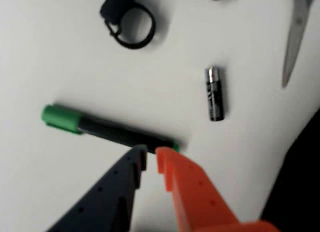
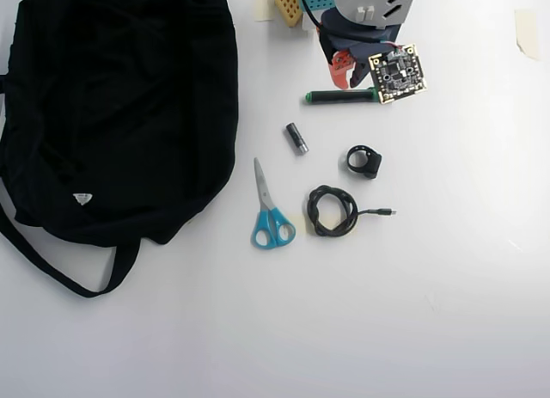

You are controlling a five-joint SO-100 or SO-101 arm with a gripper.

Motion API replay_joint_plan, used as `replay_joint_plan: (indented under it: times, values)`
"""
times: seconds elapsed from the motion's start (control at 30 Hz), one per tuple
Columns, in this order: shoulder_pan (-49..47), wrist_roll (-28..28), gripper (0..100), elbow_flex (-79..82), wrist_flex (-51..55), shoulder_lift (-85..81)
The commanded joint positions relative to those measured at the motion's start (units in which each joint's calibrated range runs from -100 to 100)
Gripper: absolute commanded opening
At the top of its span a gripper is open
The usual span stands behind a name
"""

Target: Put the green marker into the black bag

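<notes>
The green marker (image 1: 110, 129) lies flat on the white table, black barrel with its green cap to the left in the wrist view. In the overhead view the marker (image 2: 339, 96) sits just below the arm, its cap end hidden under the camera board. My gripper (image 1: 151, 153) hovers at the marker's small green end, black and orange fingers almost together with nothing between them. From above the gripper (image 2: 344, 75) is right over the marker. The black bag (image 2: 112, 106) fills the left of the overhead view, apart from the marker; its dark edge (image 1: 300, 192) shows at the wrist view's lower right.
A battery (image 2: 296, 138) lies between marker and scissors (image 2: 268, 211). A black ring clip (image 2: 364, 161) and a coiled cable (image 2: 331, 211) lie below the marker. The bag's strap (image 2: 51, 269) loops toward the front. In the wrist view the battery (image 1: 215, 94) is right of the marker.
</notes>
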Motion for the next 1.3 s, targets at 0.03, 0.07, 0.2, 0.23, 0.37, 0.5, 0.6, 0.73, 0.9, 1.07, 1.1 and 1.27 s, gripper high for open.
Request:
replay_joint_plan:
  times: [0.03, 0.07, 0.2, 0.23, 0.37, 0.5, 0.6, 0.73, 0.9, 1.07, 1.1, 1.27]
  values:
    - [0.22, 8.65, 2, -1.74, 0.50, -2.19]
    - [0.22, 10.59, 2, -1.47, 0.50, -2.19]
    - [0.07, 19.03, 2, -1.38, 0.59, -2.19]
    - [0.15, 21.39, 2, -1.38, 0.59, -2.19]
    - [0.07, 30.31, 2, -1.29, 0.59, -2.19]
    - [-0.15, 35.55, 2, -1.29, 1.80, -2.19]
    - [-0.23, 37.96, 2, -1.11, 3.17, -2.19]
    - [-0.08, 39.54, 2, 2.48, 3.17, -2.19]
    - [-0.68, 39.54, 3, 9.94, 3.17, -2.28]
    - [-1.95, 38.85, 5, 13.44, 3.17, -2.28]
    - [-1.95, 38.80, 7, 13.80, 3.17, -2.28]
    - [-1.87, 37.59, 24, 16.59, 1.54, -2.19]
